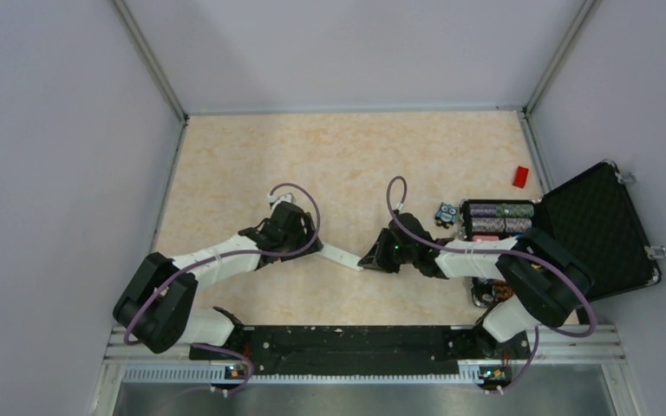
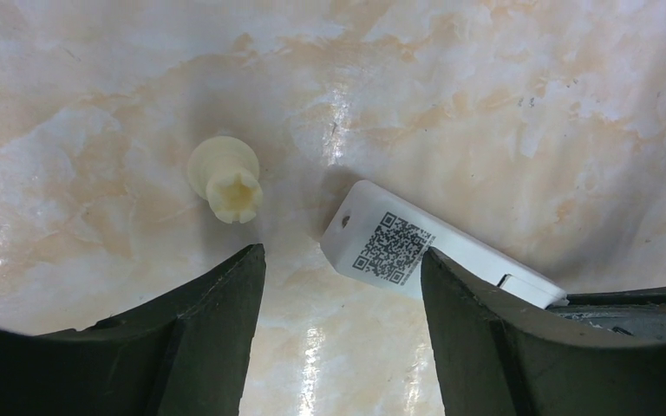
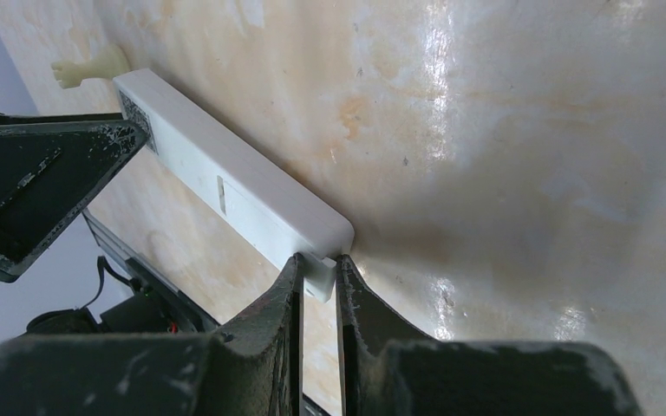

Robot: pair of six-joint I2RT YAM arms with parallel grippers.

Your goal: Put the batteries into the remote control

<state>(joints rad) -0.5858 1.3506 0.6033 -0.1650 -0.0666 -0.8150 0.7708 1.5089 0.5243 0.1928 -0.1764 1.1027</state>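
The right gripper [image 3: 319, 260] has its jaws drawn almost together, pinching the thin near end of the remote control [image 3: 234, 195] at the lower middle of the right wrist view; the white bar runs from there toward the upper left, lying flat on the surface. The left gripper [image 2: 341, 260] stands wide open at the remote's other end. In the left wrist view that end, with its square printed code, lies between the two dark fingers [image 2: 217, 321], much nearer the one on the right of the frame. The bar passes behind that finger, and whether they touch cannot be told. A small cream plastic lump [image 2: 225, 178] sits just beyond the code end, apart from it, in the upper left of that view. From above, the remote lies at the centre of the frame between the two grippers, on a glossy beige marble-patterned tabletop [image 1: 355, 165] enclosed by plain grey walls [image 1: 52, 130]. At the right edge an open black case [image 1: 603, 230] holds striped chip rolls [image 1: 500, 211], with a little owl figure [image 1: 445, 214] just left of them and a red block [image 1: 520, 176] above.
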